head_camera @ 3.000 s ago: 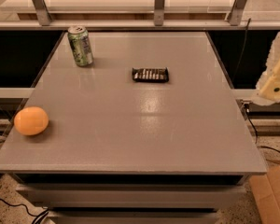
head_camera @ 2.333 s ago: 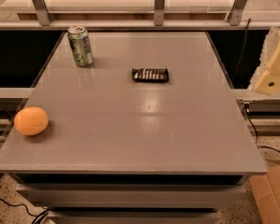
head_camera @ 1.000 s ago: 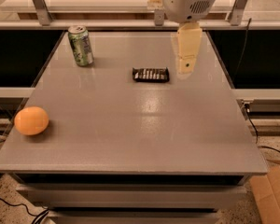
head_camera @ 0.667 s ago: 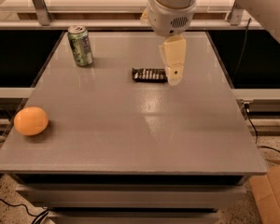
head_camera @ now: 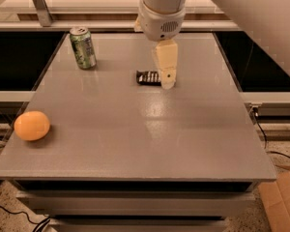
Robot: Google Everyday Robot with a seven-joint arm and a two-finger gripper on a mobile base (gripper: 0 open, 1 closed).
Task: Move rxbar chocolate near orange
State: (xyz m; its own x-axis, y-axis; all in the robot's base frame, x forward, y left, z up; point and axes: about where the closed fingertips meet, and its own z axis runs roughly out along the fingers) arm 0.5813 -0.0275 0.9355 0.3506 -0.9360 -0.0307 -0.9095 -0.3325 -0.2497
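Tool [head_camera: 167,81] now lower, at rxbar chocolate [head_camera: 147,77], opening unclear; soda can [head_camera: 82,48] back-left, orange [head_camera: 32,125] far left.

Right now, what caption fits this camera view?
Claw hangs over the rxbar chocolate; orange far left, soda can at back.

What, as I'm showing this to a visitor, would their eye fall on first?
The big white arm at the top, its gripper hanging at the right end of the black bar past mid-table. Next the bright orange, alone near the table's left edge and far from the bar, and the green can at the back left.
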